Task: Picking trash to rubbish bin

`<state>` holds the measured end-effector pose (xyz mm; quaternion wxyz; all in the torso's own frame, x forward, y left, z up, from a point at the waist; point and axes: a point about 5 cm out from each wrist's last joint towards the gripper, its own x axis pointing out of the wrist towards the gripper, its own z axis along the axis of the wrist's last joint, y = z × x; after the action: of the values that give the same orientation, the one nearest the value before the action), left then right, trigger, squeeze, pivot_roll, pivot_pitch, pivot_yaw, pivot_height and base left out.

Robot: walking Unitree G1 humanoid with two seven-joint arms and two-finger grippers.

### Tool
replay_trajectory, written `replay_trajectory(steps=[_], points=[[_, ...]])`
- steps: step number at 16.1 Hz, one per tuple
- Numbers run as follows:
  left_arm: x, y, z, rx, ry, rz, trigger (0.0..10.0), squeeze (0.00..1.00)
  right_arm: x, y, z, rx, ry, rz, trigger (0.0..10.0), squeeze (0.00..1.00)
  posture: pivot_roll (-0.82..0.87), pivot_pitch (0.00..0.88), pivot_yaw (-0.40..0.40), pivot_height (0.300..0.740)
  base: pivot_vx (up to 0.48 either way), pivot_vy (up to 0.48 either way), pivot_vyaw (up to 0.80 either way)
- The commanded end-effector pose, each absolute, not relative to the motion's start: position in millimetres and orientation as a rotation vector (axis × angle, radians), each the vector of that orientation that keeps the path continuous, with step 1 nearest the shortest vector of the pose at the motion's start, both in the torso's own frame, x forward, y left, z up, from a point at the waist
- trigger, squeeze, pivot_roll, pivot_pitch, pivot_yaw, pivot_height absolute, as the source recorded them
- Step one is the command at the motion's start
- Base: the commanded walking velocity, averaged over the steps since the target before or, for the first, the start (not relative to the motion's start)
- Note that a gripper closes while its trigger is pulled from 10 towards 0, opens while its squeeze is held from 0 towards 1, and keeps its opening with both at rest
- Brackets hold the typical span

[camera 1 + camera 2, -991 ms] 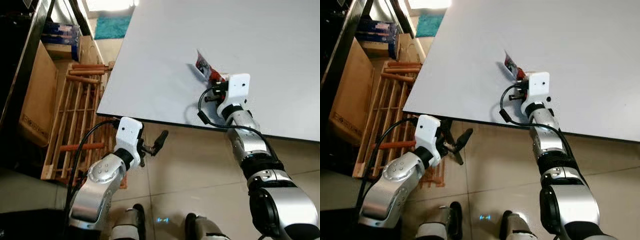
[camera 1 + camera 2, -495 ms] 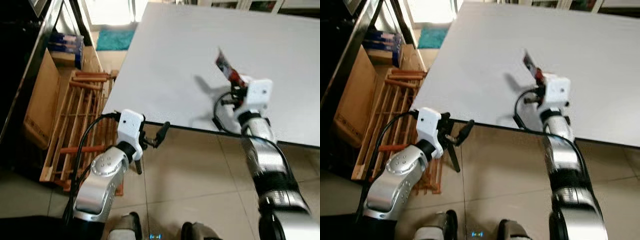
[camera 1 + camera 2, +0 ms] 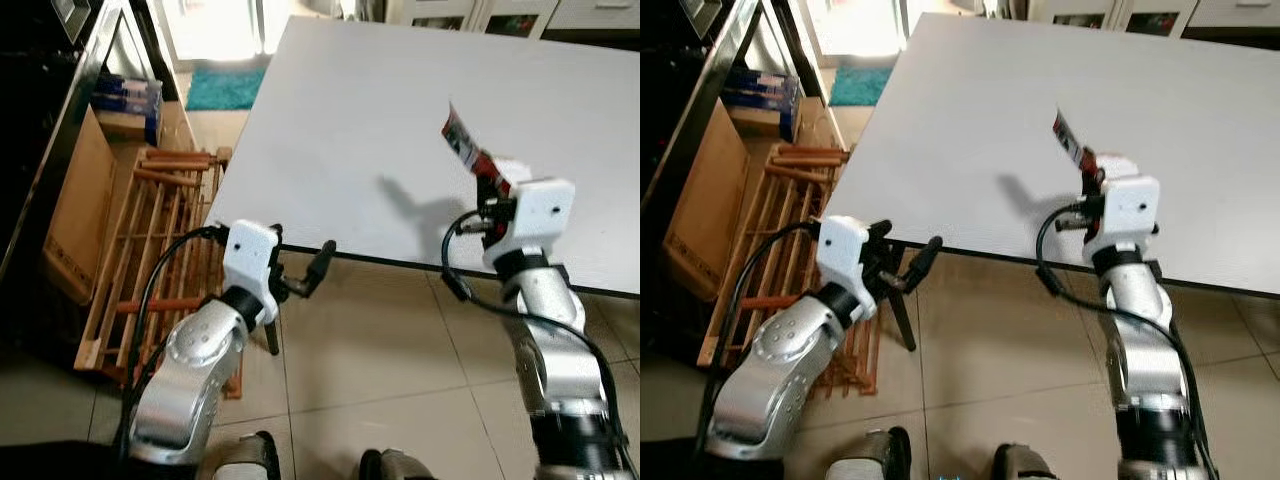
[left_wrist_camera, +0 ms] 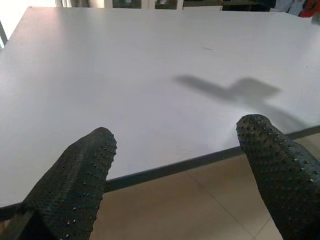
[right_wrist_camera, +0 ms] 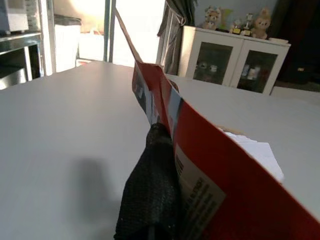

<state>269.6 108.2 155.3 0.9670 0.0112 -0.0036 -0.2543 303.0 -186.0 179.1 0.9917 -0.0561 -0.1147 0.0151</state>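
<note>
From the left eye view, the right pincer (image 3: 490,185) holds a flat red-and-white printed wrapper (image 3: 465,145) in the air above the near edge of the large pale grey worktop (image 3: 400,110), its fingers clamped on the wrapper's lower end. The wrapper stands tilted, its upper end free, and its shadow lies on the worktop beside it. The left pincer (image 3: 305,278) hangs just off the worktop's near left corner, above the beige tiled floor (image 3: 370,360). To the left of the worktop a slatted wooden rack (image 3: 150,250) rests on the floor beside a brown cardboard box (image 3: 70,210), with a teal mat (image 3: 225,85) farther off.

In the right eye view, the wrapper (image 3: 1070,140) rises from the right pincer's white wrist housing (image 3: 1125,205) over the same near edge.

Through the left wrist view, two black studded fingers (image 4: 75,185) stand wide apart with nothing between them, pointed across the worktop's near edge.

In the right wrist view, one black finger (image 5: 152,190) presses flat against the red wrapper (image 5: 200,175), which carries a white label with small print. A white glass-fronted cabinet (image 5: 232,60) stands beyond the worktop's far edge.
</note>
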Motion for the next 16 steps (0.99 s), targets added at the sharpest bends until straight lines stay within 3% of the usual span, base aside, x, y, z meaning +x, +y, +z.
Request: replay_trajectory(steps=[1,4,9,16], points=[[264.2,112.2,154.1,0.034,-0.003,-0.518,10.0,0.0,296.1,-184.7,181.4,-0.107,-0.227,0.022,10.0,0.0,0.03,0.139,-0.014,0.74,0.0,0.0,0.0],[263.9,119.7,150.5,0.067,0.015,-0.5,10.0,0.0,282.0,-181.0,178.8,-0.127,-0.191,0.01,10.0,0.0,0.02,0.139,0.014,0.74,0.0,0.0,0.0],[271.9,112.3,154.5,0.051,0.01,-0.523,10.0,0.0,283.7,-178.3,182.8,-0.116,-0.168,-0.017,10.0,0.0,0.02,0.117,0.012,0.74,0.0,0.0,0.0],[268.4,106.8,148.6,0.004,0.026,-0.528,10.0,0.0,282.0,-169.7,184.6,-0.118,-0.146,0.002,10.0,0.0,0.01,0.122,-0.011,0.74,0.0,-0.342,0.0]])
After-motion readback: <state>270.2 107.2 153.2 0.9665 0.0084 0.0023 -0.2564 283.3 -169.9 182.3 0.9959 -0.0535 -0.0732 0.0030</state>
